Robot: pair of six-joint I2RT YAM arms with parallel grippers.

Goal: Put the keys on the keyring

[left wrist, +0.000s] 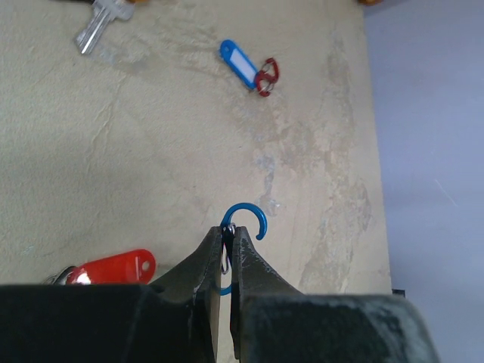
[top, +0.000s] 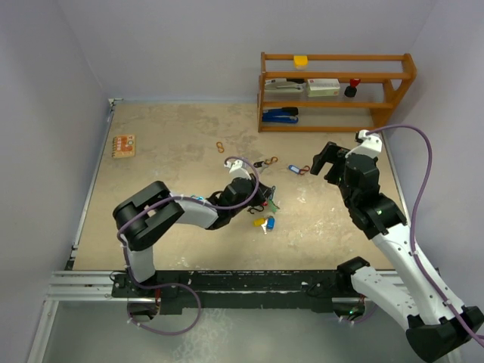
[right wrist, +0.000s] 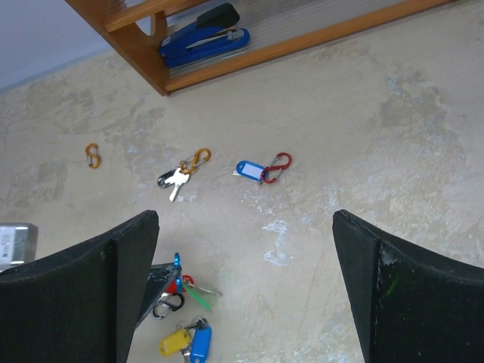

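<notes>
Beige mottled tabletop [top: 174,162], grey walls, wooden shelf [top: 336,91] at the far right. On the left arm, the left gripper [left wrist: 228,236] is pinched narrow on a blue clip [left wrist: 253,212], whose open hook sticks out past the fingertips; jaws nearly touching, low over the table. Just beside it is a bunch of keys [right wrist: 185,291] with red and green heads, with the red-headed key [left wrist: 113,268] lying at the left finger's side. Just nearer the arm bases lie the yellow and blue keys [top: 263,223], together. Over at right of centre, the right gripper [right wrist: 243,219] is spread wide, holding nothing, hovering above the table. Left of it: a blue-headed key [right wrist: 249,169] joined to a red clip [right wrist: 278,166], a silver key [right wrist: 175,180] on an orange clip [right wrist: 199,157], and a lone orange clip [right wrist: 92,155] further left. On the shelf's bottom board, a blue stapler [right wrist: 204,38]. Near the table's left edge, an orange notebook [top: 123,145].
</notes>
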